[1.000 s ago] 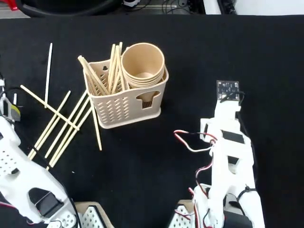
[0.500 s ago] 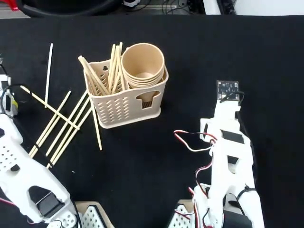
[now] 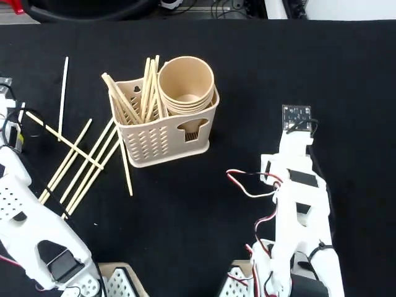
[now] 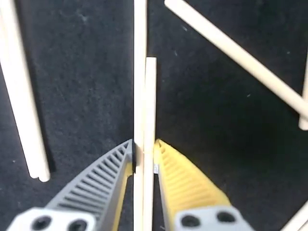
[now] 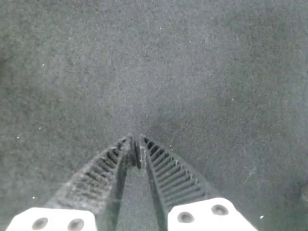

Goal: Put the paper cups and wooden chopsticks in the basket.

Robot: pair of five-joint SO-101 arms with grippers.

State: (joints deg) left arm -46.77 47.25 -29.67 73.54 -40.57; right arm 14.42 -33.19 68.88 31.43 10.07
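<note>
Mid-pickup, the left gripper (image 4: 143,147) pinches a pale wooden chopstick (image 4: 150,101) out by the loose sticks (image 3: 80,162) beside the beige slotted plastic basket (image 3: 164,135); next it likely needs lifting across and dropping in.

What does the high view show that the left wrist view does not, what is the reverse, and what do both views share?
High view: the beige slotted plastic basket, holding a stack of tan paper cups and several upright wooden chopsticks. Left wrist view: the grey-and-yellow left claw, shut on two pale wooden chopsticks held side by side. Both: loose wooden chopsticks lying crossed on the black cloth table.
</note>
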